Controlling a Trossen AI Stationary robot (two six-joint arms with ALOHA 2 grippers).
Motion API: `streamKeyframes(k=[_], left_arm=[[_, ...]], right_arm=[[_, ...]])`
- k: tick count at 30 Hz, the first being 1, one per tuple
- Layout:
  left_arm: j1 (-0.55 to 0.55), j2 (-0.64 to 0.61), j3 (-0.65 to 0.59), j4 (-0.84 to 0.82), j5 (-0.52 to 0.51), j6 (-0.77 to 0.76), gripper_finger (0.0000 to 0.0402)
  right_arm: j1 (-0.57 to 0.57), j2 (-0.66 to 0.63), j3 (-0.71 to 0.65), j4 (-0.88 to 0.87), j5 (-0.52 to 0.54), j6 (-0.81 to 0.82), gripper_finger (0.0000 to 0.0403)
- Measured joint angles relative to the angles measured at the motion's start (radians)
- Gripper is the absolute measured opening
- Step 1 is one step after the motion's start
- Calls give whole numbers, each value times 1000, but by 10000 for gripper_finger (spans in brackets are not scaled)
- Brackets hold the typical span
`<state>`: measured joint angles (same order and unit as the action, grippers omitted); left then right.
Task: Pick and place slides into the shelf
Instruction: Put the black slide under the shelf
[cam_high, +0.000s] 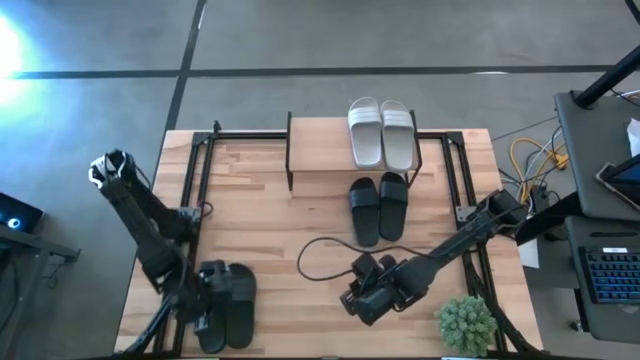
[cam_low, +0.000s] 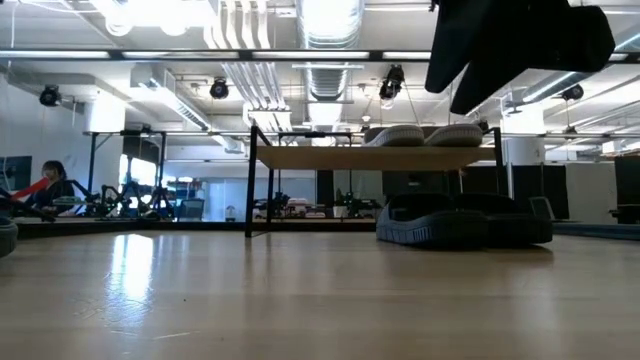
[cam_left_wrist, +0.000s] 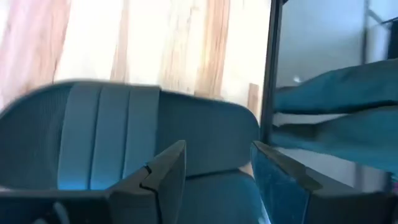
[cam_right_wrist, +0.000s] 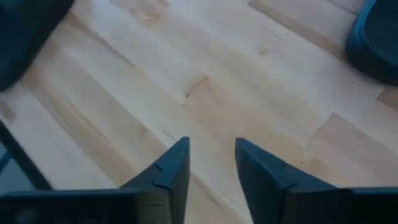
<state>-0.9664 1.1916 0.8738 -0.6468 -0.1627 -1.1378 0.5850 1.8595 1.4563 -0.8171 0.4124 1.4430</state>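
The shelf (cam_high: 325, 150) stands at the table's far middle and also shows in the low view (cam_low: 370, 157). Two white slides (cam_high: 382, 133) lie on its top plank. Two black slides (cam_high: 378, 208) lie on the table at its near side, their far ends under the plank. Two more black slides (cam_high: 230, 305) lie at the near left. My left gripper (cam_high: 205, 305) is open just over this pair; in its wrist view (cam_left_wrist: 214, 177) a slide's strap (cam_left_wrist: 106, 134) lies beyond the fingers. My right gripper (cam_high: 362, 298) is open and empty over bare wood (cam_right_wrist: 211, 165).
A black cable (cam_high: 315, 262) fixed to my right arm loops in the air beside the gripper. A green potted plant (cam_high: 467, 322) stands at the near right corner. Black frame rails (cam_high: 200, 170) run along the table's left and right sides. A person (cam_low: 45, 185) sits far off in the room.
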Motion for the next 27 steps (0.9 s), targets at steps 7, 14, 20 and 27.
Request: streamKeyframes(k=[7, 14, 20, 27], left_arm=[[-85, 238, 138, -157, -150, -35, 166], [-89, 461, 357, -539, -281, -217, 166], [-91, 581, 451, -540, -262, -219, 166], [-91, 641, 455, -562, -262, -300, 166]], right_arm=[[-1, 0, 0, -112, 9, -52, 181], [-1, 0, 0, -203, 10, -68, 201], [-1, 0, 0, -269, 8, -96, 201], [-5, 0, 0, -311, 7, -119, 201]])
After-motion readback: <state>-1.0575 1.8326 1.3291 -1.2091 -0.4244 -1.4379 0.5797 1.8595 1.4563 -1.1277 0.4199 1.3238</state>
